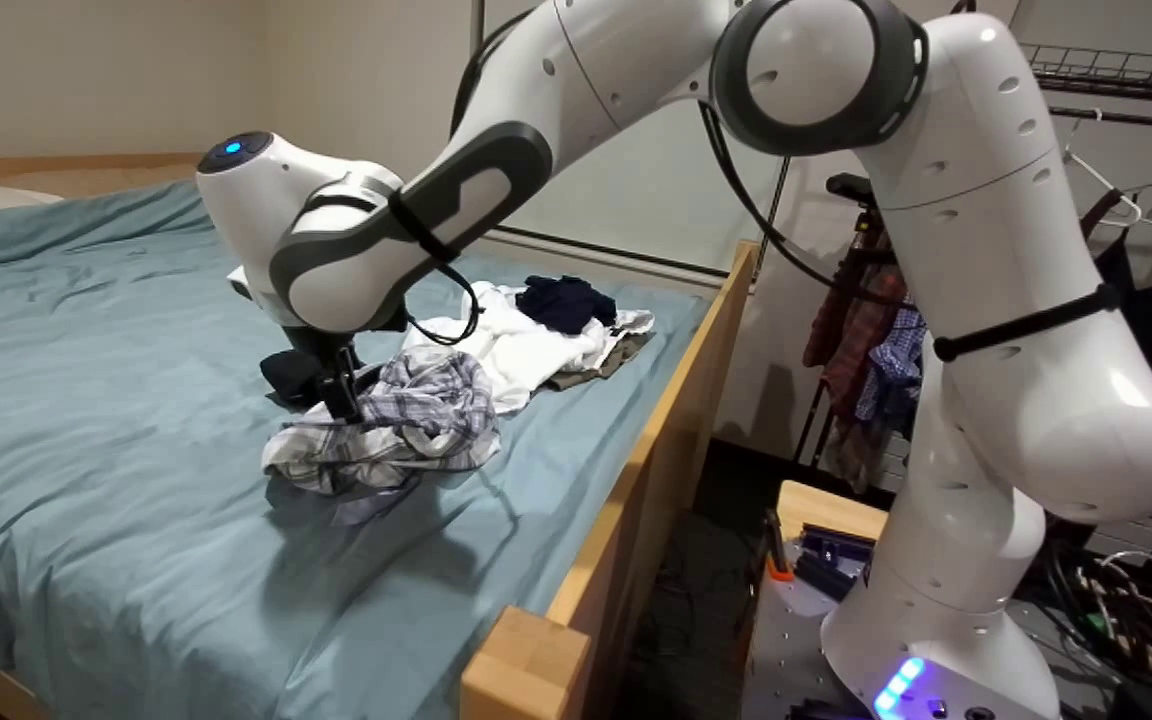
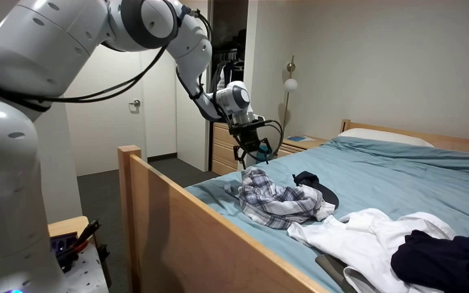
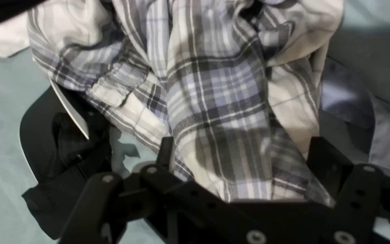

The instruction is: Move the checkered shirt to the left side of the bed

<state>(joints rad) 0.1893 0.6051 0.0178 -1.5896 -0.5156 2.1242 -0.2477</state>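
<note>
The grasp is judged to be still to come, though a release could look alike. The black two-fingered gripper [image 3: 243, 149] is spread wide, a fold of the grey-and-white checkered cloth shirt [image 2: 273, 199] framed in its gap in the wrist view; next, the fold should be pinched and carried left. The shirt is seen crumpled on the blue-sheeted bed [image 2: 401, 181], left of a white cloth garment [image 2: 364, 236] in an exterior view.

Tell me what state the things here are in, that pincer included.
Checkered shirt: crumpled in a heap.
Pincer: open, over the shirt.
Dark cap: lying beside the shirt.
White garment: rumpled, spread out.
Navy garment: bunched, on the white garment.
Brownish garment: mostly covered.
Bed sheet: wrinkled.
Closet: open.
Base light: glowing blue.
</note>
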